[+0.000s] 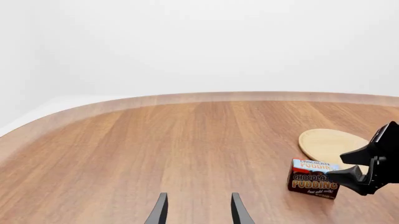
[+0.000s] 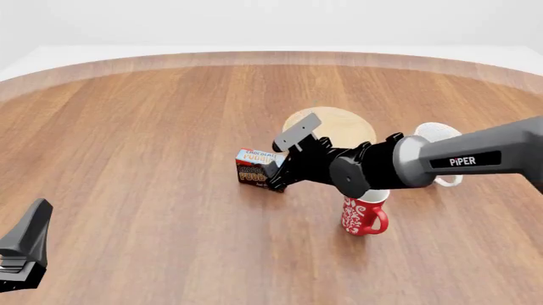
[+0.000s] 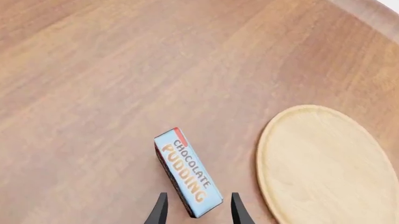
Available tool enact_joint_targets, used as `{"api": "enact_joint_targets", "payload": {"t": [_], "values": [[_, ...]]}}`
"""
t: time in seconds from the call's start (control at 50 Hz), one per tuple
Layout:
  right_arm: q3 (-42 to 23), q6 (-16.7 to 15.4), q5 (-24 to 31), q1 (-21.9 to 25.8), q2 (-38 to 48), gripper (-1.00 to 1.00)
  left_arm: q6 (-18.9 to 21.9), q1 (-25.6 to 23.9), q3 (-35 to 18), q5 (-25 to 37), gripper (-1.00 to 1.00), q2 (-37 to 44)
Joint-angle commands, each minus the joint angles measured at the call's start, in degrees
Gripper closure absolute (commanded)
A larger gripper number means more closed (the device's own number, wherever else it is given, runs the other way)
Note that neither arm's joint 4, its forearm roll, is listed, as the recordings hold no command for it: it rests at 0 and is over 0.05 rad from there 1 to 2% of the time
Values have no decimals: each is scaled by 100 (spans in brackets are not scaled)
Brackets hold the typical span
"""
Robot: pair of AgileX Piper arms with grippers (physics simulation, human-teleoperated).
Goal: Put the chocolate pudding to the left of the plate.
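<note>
Nearest the camera in the front view, the left gripper (image 2: 24, 251) is seen parked low at the near left edge of the worktop (image 2: 144, 127), well apart from everything; in its own wrist view its jaws are held apart on nothing, with bare wood between them. Further out, the right gripper (image 2: 280, 166) is stretched across from the right, and the chocolate pudding carton (image 2: 256, 169) is found right at its tips. In the right wrist view the jaws are seen spread to either side of the carton's near end, with no clear contact visible on either side, so the carton is judged about to be gripped, not yet clamped. The carton's long axis is seen running at a slant away from the jaws, not square to them, its light blue lettered top face showing. The carton stands on the worktop, its brown front readable from the left wrist view. The right arm is plainly the nearer one; the left is far off. Just under the right forearm a red patterned mug (image 2: 365, 216) is passed over, and a white mug (image 2: 441, 136) is partly hidden behind the arm. Beyond the carton, to its right in the front view, the round light-wood plate (image 2: 339, 124) lies flat, close by but not touching. The placing is judged still to come, though the carton already sits at the plate's left, and open wood is left all round for a clean grasp.
</note>
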Motion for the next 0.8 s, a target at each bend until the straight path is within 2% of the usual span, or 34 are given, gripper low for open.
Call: {"api": "enact_joint_targets", "payload": {"t": [0.02, 0.8], "values": [[58, 73, -133, 21, 107, -100, 0, 0, 0, 0, -100, 0], [-105, 132, -307, -96, 481, -100, 0, 0, 0, 0, -100, 0]]}}
